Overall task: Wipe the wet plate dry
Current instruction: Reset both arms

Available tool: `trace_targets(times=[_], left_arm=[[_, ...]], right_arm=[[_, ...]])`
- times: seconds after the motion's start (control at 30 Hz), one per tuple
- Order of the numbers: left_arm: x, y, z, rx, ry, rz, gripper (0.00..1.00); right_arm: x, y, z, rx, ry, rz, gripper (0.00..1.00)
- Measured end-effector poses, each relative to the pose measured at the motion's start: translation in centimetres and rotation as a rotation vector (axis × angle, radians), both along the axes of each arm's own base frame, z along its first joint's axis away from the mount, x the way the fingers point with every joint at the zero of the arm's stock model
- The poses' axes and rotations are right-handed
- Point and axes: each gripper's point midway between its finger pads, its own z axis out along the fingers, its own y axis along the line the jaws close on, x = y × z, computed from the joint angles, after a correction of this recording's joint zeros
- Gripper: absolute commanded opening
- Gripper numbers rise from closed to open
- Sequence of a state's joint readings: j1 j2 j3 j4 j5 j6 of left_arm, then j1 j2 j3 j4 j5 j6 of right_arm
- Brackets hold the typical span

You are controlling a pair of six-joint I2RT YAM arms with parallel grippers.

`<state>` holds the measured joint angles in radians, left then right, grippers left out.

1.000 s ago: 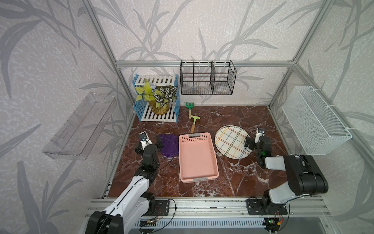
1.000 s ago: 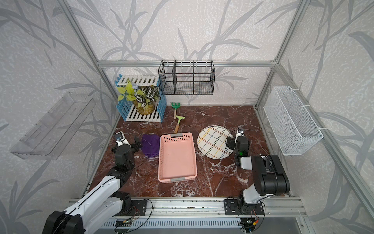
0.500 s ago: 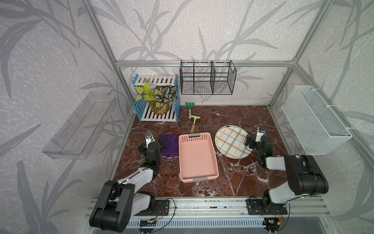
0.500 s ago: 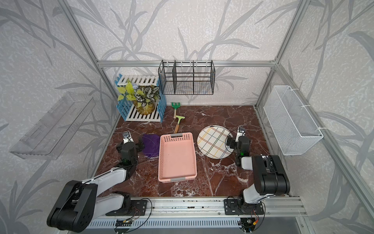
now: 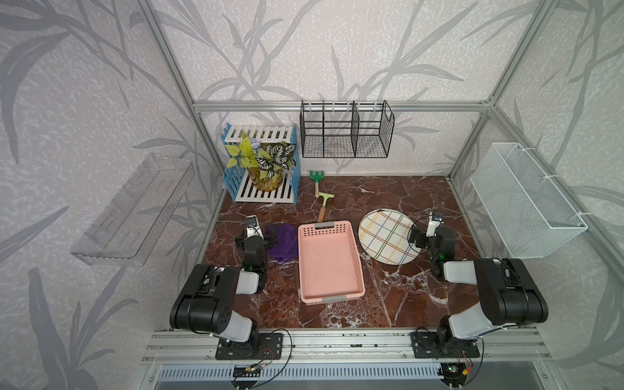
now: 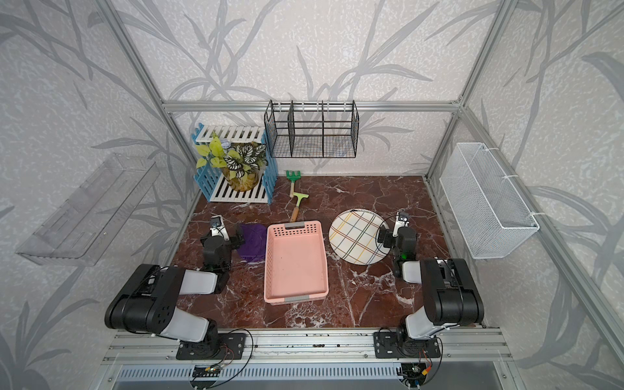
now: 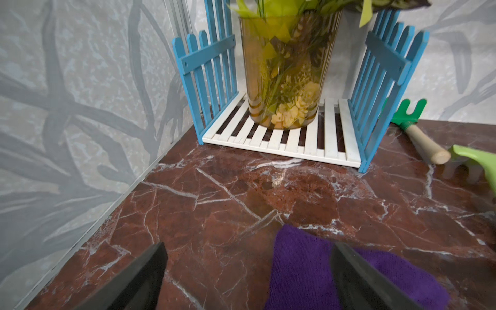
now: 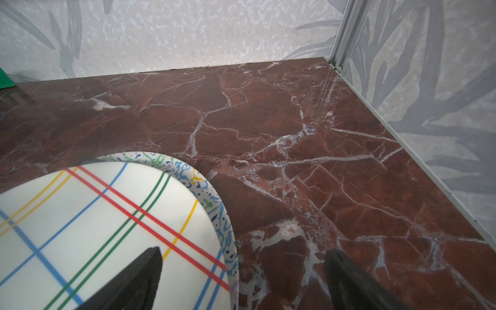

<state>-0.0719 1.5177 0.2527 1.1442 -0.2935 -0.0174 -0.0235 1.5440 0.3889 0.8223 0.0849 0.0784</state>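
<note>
The plate point(image 5: 386, 236) point(image 6: 358, 236) is white with coloured plaid lines and lies flat on the marble floor, right of centre. A purple cloth point(image 5: 282, 241) point(image 6: 253, 241) lies crumpled at the left. My right gripper point(image 5: 430, 236) point(image 8: 243, 253) is open at the plate's point(image 8: 94, 228) right rim. One finger hangs over the plate, the other over bare marble. My left gripper point(image 5: 256, 239) point(image 7: 248, 249) is open at the cloth's point(image 7: 308, 268) left edge, with one finger over the cloth and nothing held.
A pink basket point(image 5: 329, 260) stands between cloth and plate. A green toy rake point(image 5: 317, 177) and hoe point(image 5: 324, 204) lie behind it. A blue-and-white fence stand with a potted plant point(image 5: 266, 169) fills the back left corner. Wire baskets point(image 5: 346, 131) point(image 5: 526, 202) hang on the walls.
The left arm has folded up from its stretched pose, and its gripper has shifted slightly back and right to the cloth's edge. The right arm has hardly moved.
</note>
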Motion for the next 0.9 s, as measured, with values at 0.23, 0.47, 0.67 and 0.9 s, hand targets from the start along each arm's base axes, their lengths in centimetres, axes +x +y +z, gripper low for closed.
trace_targets(times=[0.23,0.47,0.67,0.9], left_arm=[[-0.2,-0.52,0.29,0.006,-0.031,-0.038,1.0],[-0.12,-0.56,0.45,0.004,-0.037,-0.047,1.0],[-0.1,-0.65,0.44,0.003,-0.037,-0.053,1.0],[-0.09,-0.65,0.45,0.003,-0.038,-0.053,1.0]], right_arm=[[0.0,0.0,0.0,0.0,0.0,0.0,0.99],[0.0,0.0,0.0,-0.001,0.0,0.0,0.99],[0.0,0.0,0.0,-0.001,0.0,0.0,0.99],[-0.01,0.22,-0.08,-0.001,0.004,0.006,0.99]])
